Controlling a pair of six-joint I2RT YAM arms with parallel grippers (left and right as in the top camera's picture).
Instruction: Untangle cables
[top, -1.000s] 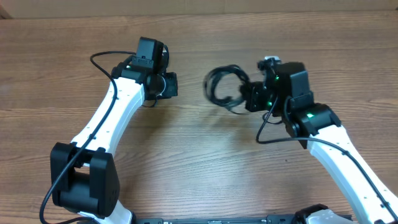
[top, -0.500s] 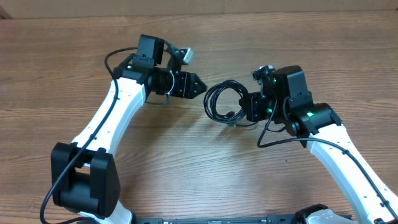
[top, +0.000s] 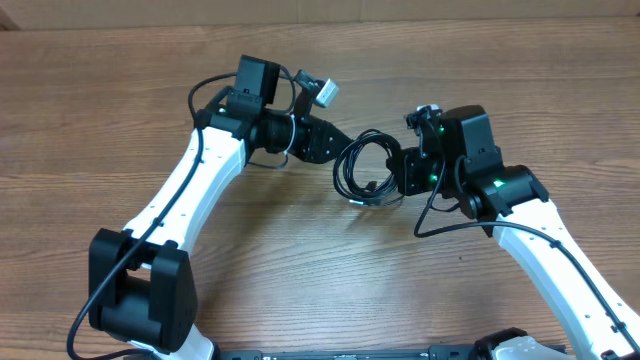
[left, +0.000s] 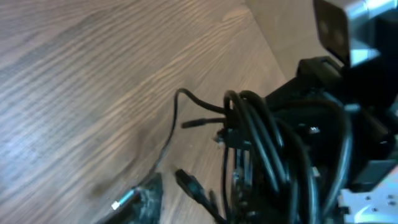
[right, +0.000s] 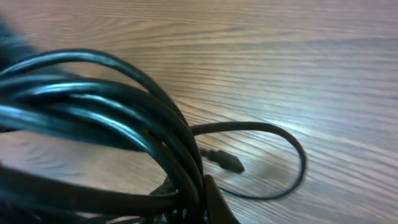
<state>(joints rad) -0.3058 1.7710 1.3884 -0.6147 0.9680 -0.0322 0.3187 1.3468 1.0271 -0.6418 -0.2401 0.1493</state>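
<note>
The cables (top: 362, 166) are a coil of thin black cords held upright well above the wooden table. My right gripper (top: 392, 172) is shut on the coil's right side; in the right wrist view the loops (right: 112, 134) fill the left half and one plug end (right: 227, 162) hangs over the wood. My left gripper (top: 338, 150) is right at the coil's left edge. In the left wrist view only one fingertip (left: 146, 202) shows at the bottom, with the coil (left: 273, 155) and a loose plug (left: 189, 185) just ahead; its jaw state is unclear.
The wooden table (top: 300, 270) carries only the two arms and the coil. A tan wall edge (top: 320, 12) runs along the far side. The right arm's own thick black wire (top: 440, 215) loops below its wrist.
My left arm has swung right, from well left of the coil up to its left edge. The right gripper has lowered the coil slightly and then held it nearly still.
</note>
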